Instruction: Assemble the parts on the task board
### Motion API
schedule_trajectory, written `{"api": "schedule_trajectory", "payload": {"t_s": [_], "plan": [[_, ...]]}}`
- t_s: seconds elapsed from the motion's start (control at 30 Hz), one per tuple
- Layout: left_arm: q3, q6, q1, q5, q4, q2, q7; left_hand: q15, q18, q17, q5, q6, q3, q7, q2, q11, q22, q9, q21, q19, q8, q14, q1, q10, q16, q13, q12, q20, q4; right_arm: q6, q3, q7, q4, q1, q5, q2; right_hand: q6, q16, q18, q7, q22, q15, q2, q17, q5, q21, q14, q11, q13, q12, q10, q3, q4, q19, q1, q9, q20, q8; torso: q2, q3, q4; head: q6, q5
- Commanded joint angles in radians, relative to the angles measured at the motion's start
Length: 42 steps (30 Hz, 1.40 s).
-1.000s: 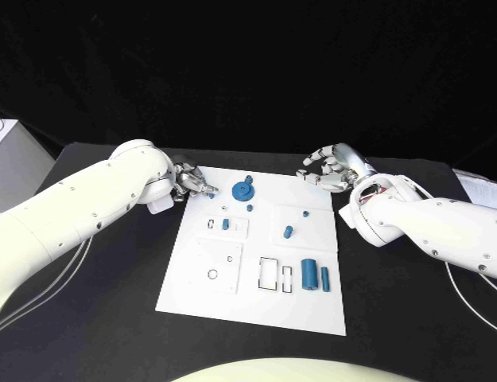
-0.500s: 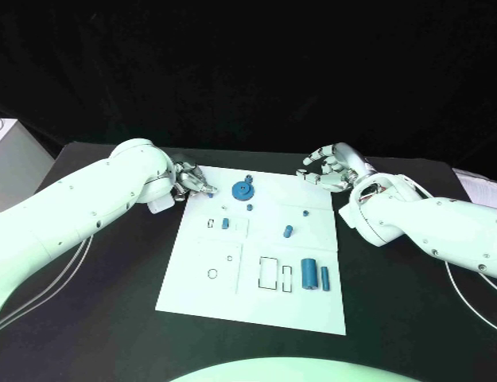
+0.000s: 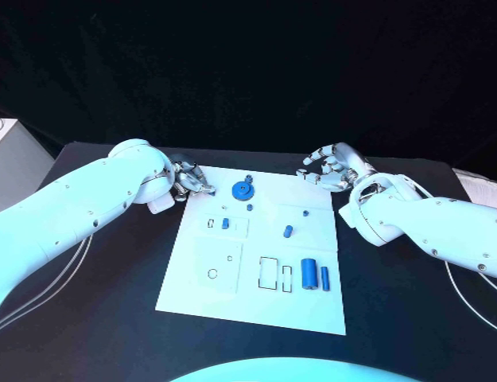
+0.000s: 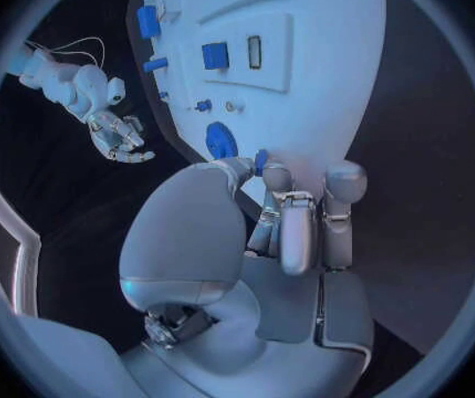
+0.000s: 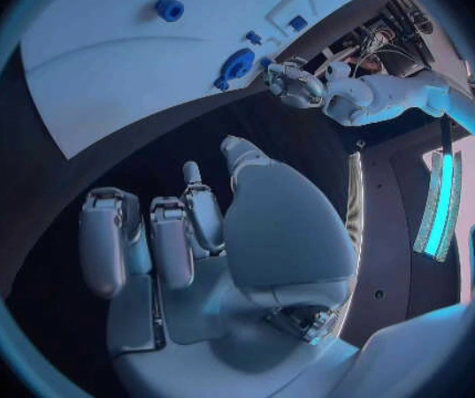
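Fingertips of the left hand point(image 3: 188, 180) pinch a small blue peg point(image 4: 260, 160) beside the round blue wheel point(image 3: 242, 189) on the white board point(image 3: 231, 286). Beyond the board's opposite far corner, the right hand point(image 3: 331, 168) hovers empty, fingers loosely curled and apart.

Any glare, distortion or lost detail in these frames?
Head view: even light, no glare on the task board, background black. Left wrist view: fisheye bends the board's edges; the left hand looms large. Right wrist view: a bright light strip at the rim.

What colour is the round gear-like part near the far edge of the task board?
Blue; the gear-like part shows best in the head view.
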Motion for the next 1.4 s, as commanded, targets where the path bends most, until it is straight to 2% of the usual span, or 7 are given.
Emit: {"api": "schedule_trajectory", "payload": {"t_s": [0.03, 0.17, 0.53, 0.93, 1.23, 1.3, 1.4], "plan": [[0.0, -0.018, 0.0, 0.039, 0.011, -0.005, 0.032, 0.003, 0.01, 0.124, 0.009, -0.009, 0.166, -0.001, -0.025, -0.002, 0.006, 0.033, 0.009, -0.007, 0.026, 0.05, -0.016, 0.002, 0.008, 0.001, 0.001, -0.003, -0.102, 0.002, 0.0, 0.008, 0.0, 0.0, -0.005, 0.001, -0.006, -0.003, 0.007, -0.001, 0.15, 0.005, 0.0, 0.199, 0.005, 0.0, 0.087, 0.001, 0.052, 0.003, 0.004, 0.007, -0.001, 0.051, -0.011, -0.001, 0.005, 0.001, -0.001, 0.0, 0.0007, 0.0, 0.0], [-0.001, -0.03, 0.0, 0.066, 0.032, -0.019, 0.04, 0.002, 0.008, 0.127, 0.008, -0.01, 0.248, -0.003, -0.048, -0.002, 0.016, 0.045, 0.016, -0.003, 0.047, 0.052, -0.057, 0.011, 0.01, 0.008, 0.008, -0.003, -0.138, 0.001, 0.0, 0.009, -0.002, 0.0, -0.005, 0.001, -0.006, -0.003, 0.007, -0.001, 0.15, 0.005, 0.0, 0.2, 0.006, -0.001, 0.087, 0.001, 0.053, 0.003, 0.004, 0.008, -0.001, 0.051, -0.011, -0.001, 0.005, 0.001, -0.001, -0.0006, 0.0011, 0.001, 0.0], [-0.01, -0.048, -0.002, 0.173, 0.146, -0.09, 0.016, -0.001, 0.005, 0.141, 0.01, -0.002, 0.316, -0.005, -0.071, -0.005, 0.037, 0.051, 0.031, 0.008, 0.063, 0.059, -0.098, 0.03, 0.017, 0.026, 0.022, -0.006, -0.186, 0.002, 0.0, 0.009, -0.005, -0.001, -0.005, -0.001, -0.006, -0.003, 0.007, -0.001, 0.15, 0.005, 0.0, 0.2, 0.006, -0.001, 0.087, 0.001, 0.053, 0.003, 0.004, 0.008, -0.001, 0.051, -0.011, -0.001, 0.005, 0.001, -0.003, 0.0008, 0.0013, 0.005, 0.004], [-0.063, -0.114, -0.016, 0.05, 0.339, -0.2, 0.001, -0.006, 0.002, 0.156, 0.011, 0.011, 0.362, -0.011, -0.087, -0.011, 0.055, 0.052, 0.043, 0.02, 0.074, 0.067, -0.136, 0.046, 0.024, 0.031, 0.027, -0.01, -0.21, 0.0, 0.0, 0.012, -0.01, -0.002, -0.002, -0.004, -0.005, -0.004, 0.007, -0.001, 0.149, 0.004, 0.0, 0.199, 0.009, -0.001, 0.087, 0.001, 0.052, 0.003, 0.004, 0.009, -0.001, 0.051, -0.012, -0.001, 0.005, 0.001, -0.013, -0.0003, 0.009, 0.0, 0.012], [-0.074, -0.14, -0.036, -0.038, 0.415, -0.235, -0.009, -0.013, -0.002, 0.175, 0.012, 0.025, 0.409, -0.019, -0.101, -0.018, 0.079, 0.052, 0.057, 0.037, 0.084, 0.076, -0.174, 0.068, 0.032, 0.043, 0.032, -0.016, -0.234, -0.029, 0.0, 0.046, -0.019, -0.004, 0.017, -0.003, -0.001, -0.019, 0.014, -0.003, 0.128, 0.003, -0.001, 0.174, 0.014, -0.031, 0.08, -0.001, -0.001, -0.047, -0.045, 0.019, -0.003, 0.04, -0.011, -0.001, 0.004, 0.003, -0.015, -0.0008, 0.0098, -0.005, 0.019], [-0.077, -0.14, -0.039, -0.052, 0.423, -0.238, -0.01, -0.013, -0.002, 0.177, 0.012, 0.026, 0.412, -0.019, -0.101, -0.019, 0.079, 0.052, 0.057, 0.037, 0.085, 0.076, -0.176, 0.069, 0.033, 0.043, 0.032, -0.017, -0.236, -0.05, -0.001, 0.069, -0.02, -0.004, 0.03, -0.002, 0.005, -0.051, 0.032, -0.006, 0.071, -0.001, -0.006, 0.128, 0.016, -0.111, 0.065, -0.005, -0.054, -0.096, -0.086, 0.035, -0.002, 0.008, -0.008, -0.001, 0.002, 0.007, -0.014, -0.0008, 0.0098, -0.005, 0.019], [-0.081, -0.138, -0.043, -0.069, 0.43, -0.239, -0.012, -0.014, -0.002, 0.176, 0.012, 0.027, 0.416, -0.02, -0.102, -0.019, 0.08, 0.052, 0.058, 0.038, 0.086, 0.076, -0.179, 0.069, 0.033, 0.04, 0.031, -0.017, -0.239, -0.086, -0.001, 0.114, -0.023, -0.004, 0.065, -0.001, 0.006, -0.202, 0.085, -0.008, -0.135, -0.008, -0.023, -0.054, 0.033, -0.402, 0.002, -0.012, -0.279, -0.312, -0.242, 0.091, -0.003, -0.096, -0.002, -0.001, -0.003, 0.012, -0.013, -0.0016, 0.0089, -0.005, 0.018]]}}
